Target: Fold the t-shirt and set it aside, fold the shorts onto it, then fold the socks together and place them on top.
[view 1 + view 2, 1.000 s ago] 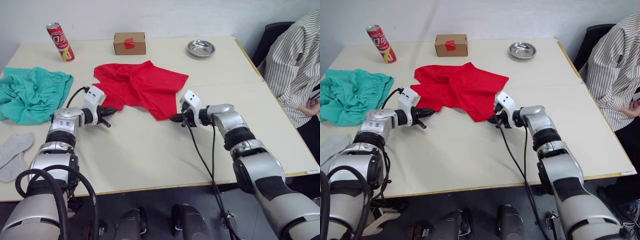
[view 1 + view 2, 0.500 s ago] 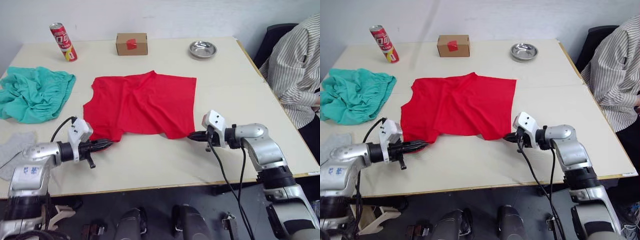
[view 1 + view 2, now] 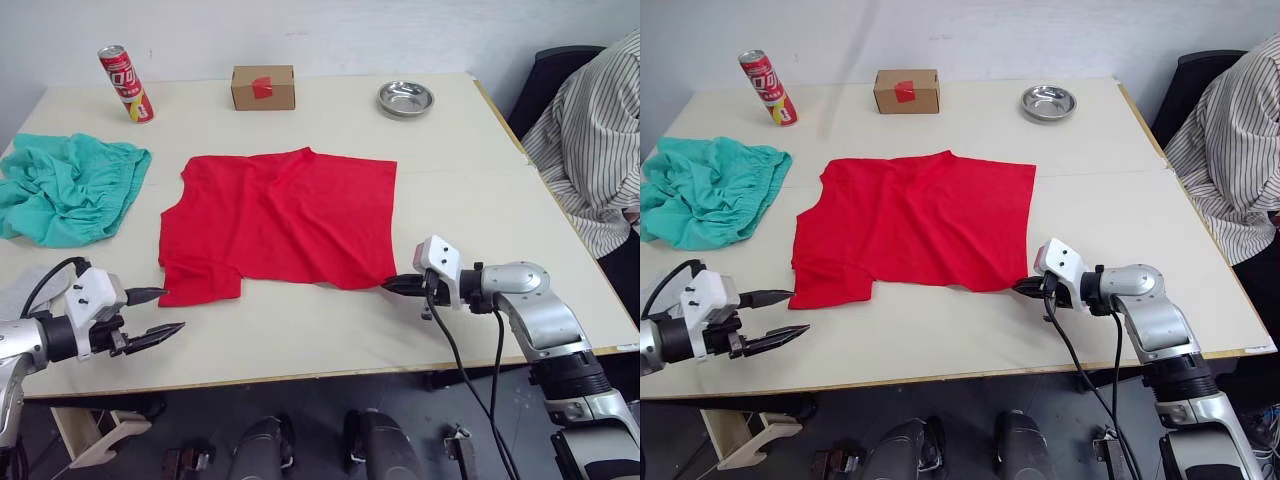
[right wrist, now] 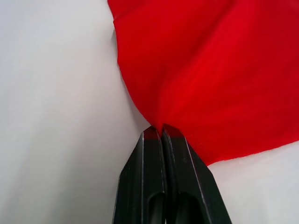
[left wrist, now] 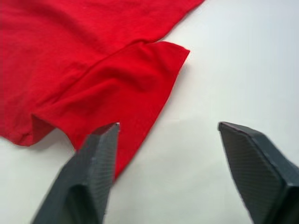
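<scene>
T-shirt spread nearly flat, mid-table, still creased across the chest; one sleeve lying out at the near left corner, neck side not discernible. No fold made yet.

Right gripper pinched shut on the near right hem corner, a small peak of red cloth drawn up between the closed fingers. Left gripper spread wide, holding nothing, just off the sleeve edge and clear of the cloth, low over the table.

Progress judged as early: shirt laid out only, first step barely started. Left to do: folding shirt, setting aside, folding shorts onto it, pairing socks on top.

Shorts crumpled in a heap at far left, well apart from shirt, untouched. Socks not made out with any certainty; possibly a pale sliver at the left edge, behind the left arm's cable.

Red can, cardboard box and metal bowl along the far edge, clear of the work. Seated person's striped sleeve at right, cut off by the edge.
</scene>
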Robot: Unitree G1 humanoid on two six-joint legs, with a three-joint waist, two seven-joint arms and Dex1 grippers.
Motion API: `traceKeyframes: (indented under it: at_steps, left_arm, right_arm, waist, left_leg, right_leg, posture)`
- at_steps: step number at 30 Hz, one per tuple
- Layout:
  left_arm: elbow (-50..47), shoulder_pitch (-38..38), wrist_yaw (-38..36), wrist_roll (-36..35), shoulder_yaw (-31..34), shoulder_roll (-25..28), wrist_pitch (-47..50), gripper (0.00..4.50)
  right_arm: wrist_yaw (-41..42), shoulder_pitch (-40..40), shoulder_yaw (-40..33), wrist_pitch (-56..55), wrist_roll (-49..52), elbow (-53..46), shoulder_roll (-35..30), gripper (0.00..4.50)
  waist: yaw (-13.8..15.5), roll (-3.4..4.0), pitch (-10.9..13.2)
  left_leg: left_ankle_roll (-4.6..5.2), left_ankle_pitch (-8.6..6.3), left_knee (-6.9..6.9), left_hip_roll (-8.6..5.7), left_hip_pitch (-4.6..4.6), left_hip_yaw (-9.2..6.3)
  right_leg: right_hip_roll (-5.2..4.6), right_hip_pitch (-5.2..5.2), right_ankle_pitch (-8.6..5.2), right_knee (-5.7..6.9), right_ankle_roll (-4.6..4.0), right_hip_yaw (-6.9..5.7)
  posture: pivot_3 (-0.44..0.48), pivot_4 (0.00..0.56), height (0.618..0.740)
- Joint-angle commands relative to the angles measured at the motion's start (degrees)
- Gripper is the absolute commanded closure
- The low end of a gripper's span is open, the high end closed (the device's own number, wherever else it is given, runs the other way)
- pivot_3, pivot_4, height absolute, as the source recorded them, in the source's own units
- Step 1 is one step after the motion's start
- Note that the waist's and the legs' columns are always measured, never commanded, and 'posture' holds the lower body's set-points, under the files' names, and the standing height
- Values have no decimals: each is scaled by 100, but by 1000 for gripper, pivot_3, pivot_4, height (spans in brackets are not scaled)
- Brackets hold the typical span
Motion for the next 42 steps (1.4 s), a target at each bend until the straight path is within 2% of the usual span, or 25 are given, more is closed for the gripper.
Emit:
traceKeyframes:
  at_steps: [1,8,14,17,21,26,29,30,33,35,39,42]
  left_arm:
    - [591,-300,-17,384,-274,64,-1033,15]
    - [2645,-1691,298,1343,-1442,-158,-2673,15]
    - [4217,-2930,639,2033,-2244,-375,-3159,15]
    - [4655,-3118,531,2086,-2470,-342,-3201,619]
    - [4985,-3229,412,2050,-2691,-347,-3082,1857]
    - [4680,-3126,184,1557,-2493,-371,-3186,3450]
    - [4234,-2852,-190,968,-2193,-337,-3096,4329]
    - [4061,-2695,-282,857,-2130,-267,-3038,4460]
    - [3456,-2171,-461,582,-1938,-45,-2694,4460]
    - [2753,-1717,-517,219,-1718,95,-2114,4460]
    - [1273,-646,-400,-496,-1052,362,-825,4460]
    - [499,51,-185,-744,-509,403,-218,4460]
  right_arm:
    - [-2,-10,4,-113,117,-68,10,4500]
    - [-5,-206,94,-126,119,91,132,4500]
    - [-17,-306,72,-22,183,60,161,4500]
    - [-74,-312,26,114,286,-22,177,4500]
    - [-140,-309,33,209,365,-111,168,4500]
    - [-198,-256,0,276,440,-214,129,4500]
    - [-193,-198,-18,230,460,-195,89,4500]
    - [-184,-179,-55,202,502,-174,91,4500]
    - [-114,-122,-174,68,611,-147,49,4500]
    - [60,-1,-221,-103,638,-231,-102,4500]
    - [305,289,-378,-153,807,-518,-463,4500]
    - [356,512,-514,-87,917,-730,-691,4500]
  waist:
    - [13,0,0]
    - [70,1,0]
    - [186,13,-8]
    - [194,29,-18]
    - [176,77,-48]
    - [124,102,-63]
    - [116,101,-62]
    - [111,97,-60]
    - [71,93,-57]
    - [54,92,-57]
    - [29,74,-46]
    - [24,65,-40]
  left_leg:
    - [0,0,0,0,0,0]
    - [5,0,0,-4,-1,1]
    - [22,10,22,-12,5,-10]
    - [30,6,19,-21,33,-12]
    - [53,-8,-6,-22,75,-5]
    - [52,-4,-9,-21,79,-4]
    - [60,0,-9,-21,77,-1]
    - [63,2,-9,-20,76,-1]
    - [57,8,-10,-17,69,8]
    - [55,4,-13,-17,69,13]
    - [58,-7,-16,-17,64,12]
    - [50,-13,-15,-17,63,10]
  right_leg:
    - [0,0,0,-1,0,-1]
    - [-2,1,0,1,1,-8]
    - [-13,19,1,22,2,-29]
    - [-21,42,2,26,4,-27]
    - [-23,67,1,23,3,-21]
    - [-20,68,-1,28,1,-20]
    - [-20,66,-2,27,1,-17]
    - [-20,65,-2,25,2,-19]
    - [-20,55,-6,21,2,-23]
    - [-21,55,-7,14,5,-28]
    - [-24,58,-15,-1,17,-25]
    - [-26,58,-15,-5,17,-26]
  posture:
    - [0,150,740]
    - [0,150,740]
    - [0,150,740]
    - [0,150,740]
    - [0,150,740]
    - [0,150,740]
    - [0,150,740]
    - [0,150,740]
    - [0,150,740]
    - [0,150,740]
    - [0,150,740]
    - [0,150,740]
